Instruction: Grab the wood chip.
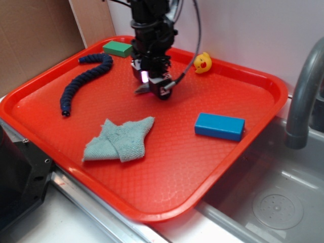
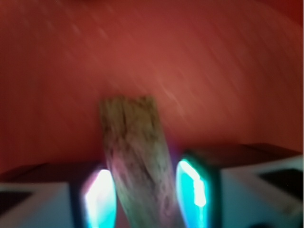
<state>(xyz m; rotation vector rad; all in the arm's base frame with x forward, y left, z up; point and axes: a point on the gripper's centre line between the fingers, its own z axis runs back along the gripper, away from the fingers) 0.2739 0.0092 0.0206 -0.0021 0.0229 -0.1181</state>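
In my wrist view the wood chip (image 2: 135,161) runs its long axis from about 6 o'clock up to 12 o'clock, its blunt end pointing away from the camera, over the red tray (image 1: 177,182). My gripper (image 2: 145,194) is pinching the wood chip, with both fingers (image 2: 194,185) pressed on its sides. On the tray I see a grey cloth (image 1: 120,140) near the middle, a blue block (image 1: 219,126) at 3 o'clock, a yellow duck (image 1: 203,63) at 1 o'clock, a green block (image 1: 118,49) and a dark beaded snake (image 1: 83,81) toward 11 o'clock, and a sink (image 1: 273,202) lies on the right.
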